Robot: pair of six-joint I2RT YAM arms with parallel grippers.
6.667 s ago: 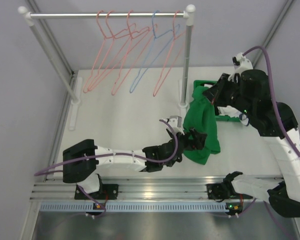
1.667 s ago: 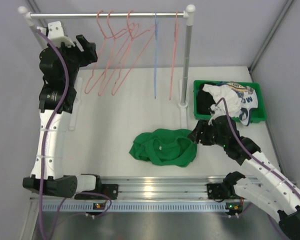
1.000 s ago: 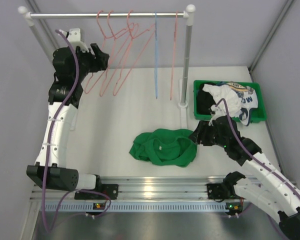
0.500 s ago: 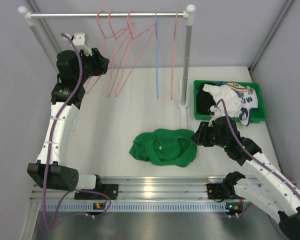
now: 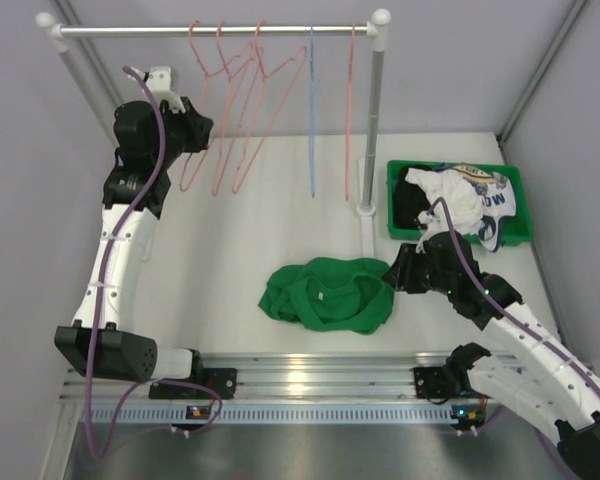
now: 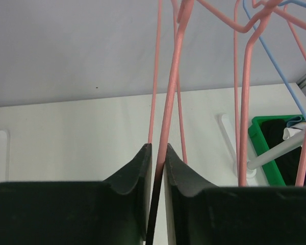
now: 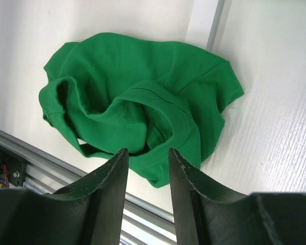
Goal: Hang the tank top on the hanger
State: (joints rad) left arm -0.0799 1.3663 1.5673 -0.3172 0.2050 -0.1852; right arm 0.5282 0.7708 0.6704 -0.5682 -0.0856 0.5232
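Crumpled bright green sleeveless fabric tank top lies near the middle of the counter's near edge, with the right gripper spread open and empty at its right side. Toward the far left corner, left gripper is pinched on 1 wire of the thin salmon-pink triangular wire hanger, which hangs from the metal rail.

Left jaws pinched high, right jaws parted.
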